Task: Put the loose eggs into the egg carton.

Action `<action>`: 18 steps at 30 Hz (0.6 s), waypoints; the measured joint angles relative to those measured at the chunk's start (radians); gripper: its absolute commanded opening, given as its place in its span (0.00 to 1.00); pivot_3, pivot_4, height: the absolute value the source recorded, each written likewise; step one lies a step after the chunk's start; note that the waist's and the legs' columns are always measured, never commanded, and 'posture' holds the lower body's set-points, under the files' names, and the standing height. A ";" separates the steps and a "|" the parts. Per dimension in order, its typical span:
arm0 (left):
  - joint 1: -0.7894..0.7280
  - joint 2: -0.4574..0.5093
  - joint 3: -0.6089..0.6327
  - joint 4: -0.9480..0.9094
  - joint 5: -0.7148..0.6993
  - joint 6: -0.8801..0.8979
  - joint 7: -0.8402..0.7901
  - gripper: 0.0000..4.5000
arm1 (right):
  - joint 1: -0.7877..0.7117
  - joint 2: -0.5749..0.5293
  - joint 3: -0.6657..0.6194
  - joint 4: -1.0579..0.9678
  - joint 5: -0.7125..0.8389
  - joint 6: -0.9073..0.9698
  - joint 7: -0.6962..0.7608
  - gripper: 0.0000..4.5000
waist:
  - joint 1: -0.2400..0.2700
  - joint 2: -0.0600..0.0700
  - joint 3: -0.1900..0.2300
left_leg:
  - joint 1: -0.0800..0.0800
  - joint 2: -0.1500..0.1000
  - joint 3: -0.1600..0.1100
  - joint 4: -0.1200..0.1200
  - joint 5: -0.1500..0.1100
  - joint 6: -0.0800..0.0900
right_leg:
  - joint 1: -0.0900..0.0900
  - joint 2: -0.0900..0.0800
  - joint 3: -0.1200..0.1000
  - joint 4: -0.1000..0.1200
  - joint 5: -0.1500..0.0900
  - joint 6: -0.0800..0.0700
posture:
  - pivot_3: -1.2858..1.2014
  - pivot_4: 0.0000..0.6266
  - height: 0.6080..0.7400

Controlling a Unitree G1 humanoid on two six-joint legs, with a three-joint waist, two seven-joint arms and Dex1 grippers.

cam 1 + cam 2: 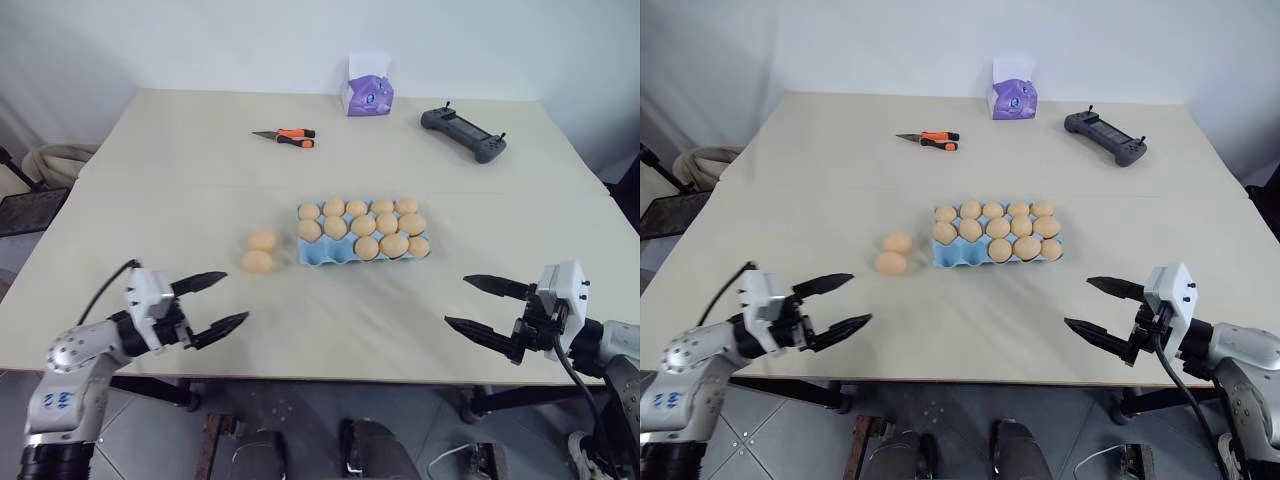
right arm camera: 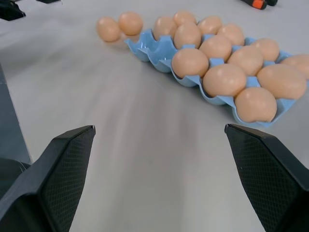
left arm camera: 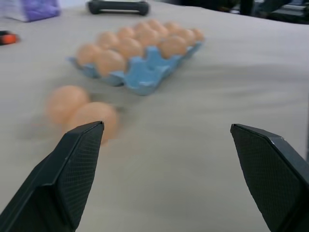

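A: How do the fingers stand on the left gripper (image 1: 221,299)?

B: Spread wide, with nothing between them and nothing touched. It hovers over the near edge of the tabletop (image 1: 180,190), close to the near left corner, its tips aimed across the table toward the eggs.

A: And the right gripper (image 1: 480,305)?

B: The same: fingers far apart, empty, over the near edge toward the near right corner. In its wrist view both black fingers (image 2: 58,164) frame bare table, with the carton beyond them.

A: Where is the egg carton (image 1: 322,254)?

B: Near the middle of the tabletop, a light blue moulded tray with no lid, its long side running along the near edge's direction. It lies well apart from both grippers.

A: What is in it?

B: Pale orange-tan eggs in most cups; I count thirteen. The two cups at the carton's near left corner show bare blue.

A: And the loose eggs (image 1: 260,251)?

B: Two lie on the table just beside the carton's left end, touching or nearly touching each other, one nearer the front edge than the other. They sit between the carton and the left gripper, clear of its fingers.

A: Anything else on the table?

B: A purple tissue box (image 1: 367,95) at the far edge, a black handheld controller (image 1: 463,134) toward the far right corner, and an orange-handled cutter (image 1: 286,137) left of the box.
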 measured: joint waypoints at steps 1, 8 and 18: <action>0.018 0.002 0.026 0.004 -0.002 0.000 0.004 1.00 | -0.002 -0.002 0.002 0.004 -0.001 0.000 0.006 1.00 | -0.001 0.000 0.000 | 0.000 0.000 0.000 -0.001 -0.001 0.000 | 0.000 0.000 0.000 0.000 0.000 0.001 | 0.52 0.24 1.00; 0.053 -0.007 0.108 0.045 0.003 -0.036 0.064 1.00 | -0.046 -0.012 0.019 0.044 -0.012 0.000 0.036 1.00 | 0.002 0.001 0.000 | 0.000 0.000 -0.001 -0.009 -0.002 -0.002 | -0.002 0.000 -0.003 -0.001 0.001 0.005 | 0.52 0.24 1.00; -0.175 -0.140 -0.102 0.045 0.110 0.001 0.277 1.00 | -0.079 -0.012 0.052 0.068 -0.022 0.000 0.041 1.00 | 0.000 0.001 0.001 | 0.000 0.000 -0.001 -0.008 0.002 0.002 | -0.001 0.002 -0.003 -0.001 0.002 0.007 | 0.52 0.24 1.00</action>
